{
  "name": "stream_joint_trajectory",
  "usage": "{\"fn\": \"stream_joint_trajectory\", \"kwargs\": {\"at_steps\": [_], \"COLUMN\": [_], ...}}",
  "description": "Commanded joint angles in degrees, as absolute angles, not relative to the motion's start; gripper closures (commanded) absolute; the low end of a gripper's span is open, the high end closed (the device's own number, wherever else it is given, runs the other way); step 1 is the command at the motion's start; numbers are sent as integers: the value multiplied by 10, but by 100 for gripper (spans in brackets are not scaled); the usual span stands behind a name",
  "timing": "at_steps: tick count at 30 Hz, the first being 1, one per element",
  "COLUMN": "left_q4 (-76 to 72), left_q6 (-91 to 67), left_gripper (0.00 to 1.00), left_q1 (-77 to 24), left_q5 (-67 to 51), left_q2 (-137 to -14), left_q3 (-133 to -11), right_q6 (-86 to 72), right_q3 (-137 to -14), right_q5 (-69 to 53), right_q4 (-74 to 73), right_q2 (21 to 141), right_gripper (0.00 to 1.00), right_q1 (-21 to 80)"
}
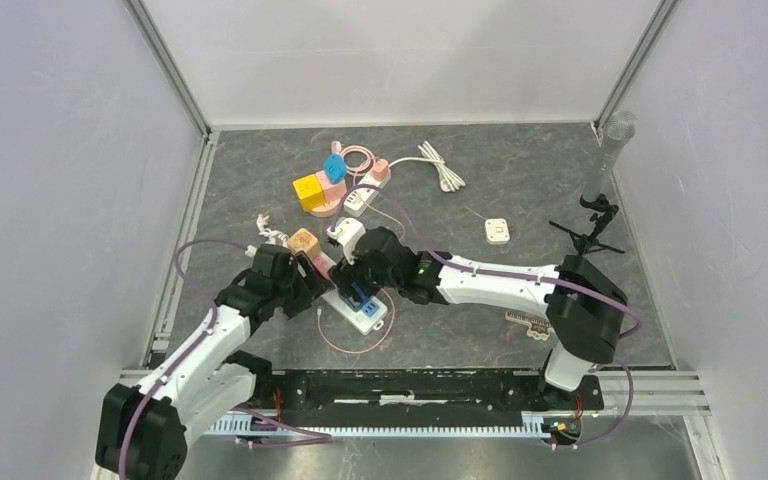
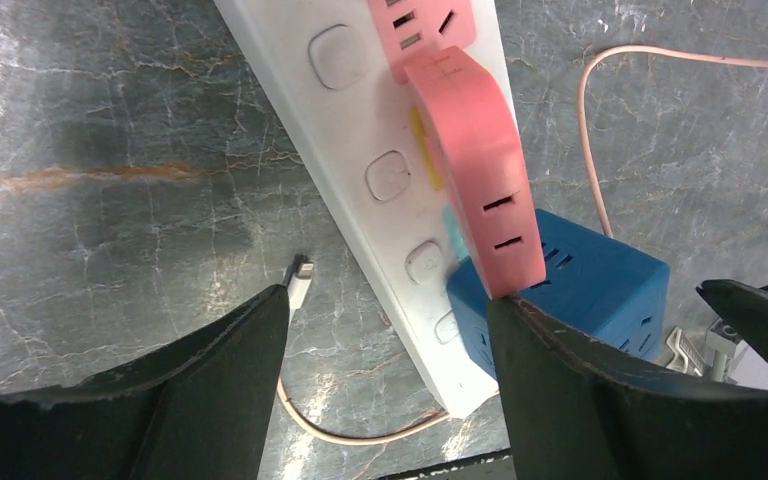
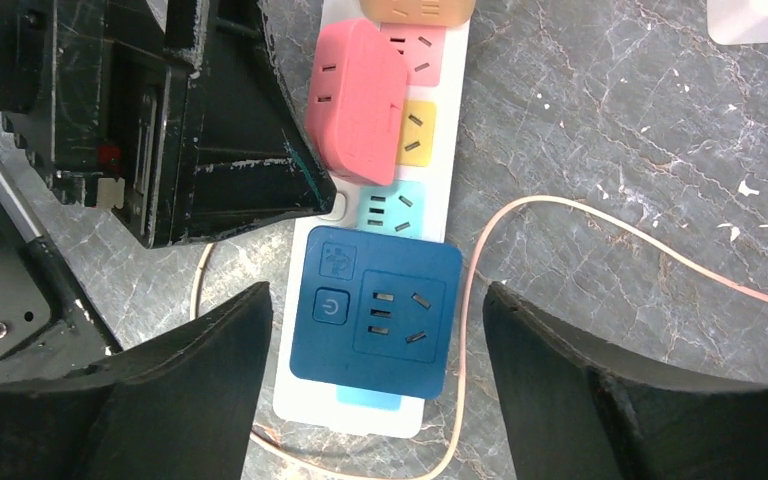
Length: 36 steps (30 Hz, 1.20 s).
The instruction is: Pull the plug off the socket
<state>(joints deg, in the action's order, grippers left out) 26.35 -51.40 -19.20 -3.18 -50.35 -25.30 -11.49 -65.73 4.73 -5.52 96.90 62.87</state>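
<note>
A white power strip [image 3: 442,205] lies on the dark marble table. A blue cube plug [image 3: 375,315] sits in its near end, with a pink plug [image 3: 355,100] and a tan plug [image 3: 415,10] further along. My right gripper [image 3: 375,297] is open, its fingers [image 3: 210,370] on either side of the blue plug without touching it. My left gripper [image 2: 390,315] is open at the left side of the strip's middle, beside the pink plug [image 2: 475,160] and the blue plug [image 2: 590,290]. In the top view both grippers, left [image 1: 310,283] and right [image 1: 358,283], meet over the strip [image 1: 370,318].
A thin pink cable [image 3: 520,210] loops around the strip's end, its connector [image 2: 300,275] lying loose by the left finger. At the back are a yellow cube [image 1: 308,190], a second white strip [image 1: 370,190], a white cord [image 1: 440,165], a small white socket [image 1: 497,231] and a microphone stand [image 1: 600,215].
</note>
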Motion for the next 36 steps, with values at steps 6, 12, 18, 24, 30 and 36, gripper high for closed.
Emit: {"fn": "stream_joint_trajectory", "kwargs": {"at_steps": [6,12,18,24,30,36], "left_q4": [184,178,185,241,288,280], "left_q6": [-546,-546,-533,-509,-505,-529], "left_gripper": [30,39,37,25,33,39], "left_q1": [-189,-189,-189,-189,-189,-190], "left_q5": [-22,-30,-34,-6,38,42], "left_q2": [-545,-543,-489,-427,-397,-402], "left_q3": [-232,-212,-206,-254,-262,-227], "right_q6": [-80,-94,-93,-92,-92,-100], "right_q3": [-681,-658,-659,-662,-666,-665], "right_q5": [9,-10,-4,-4,-5,-4], "right_q4": [-65,-41,-45,-33,-30,-22], "right_q2": [1011,1010,1019,1016,1028,1030], "right_gripper": [33,42,27,26,27,52], "right_q1": [628,628,628,628,628,628]}}
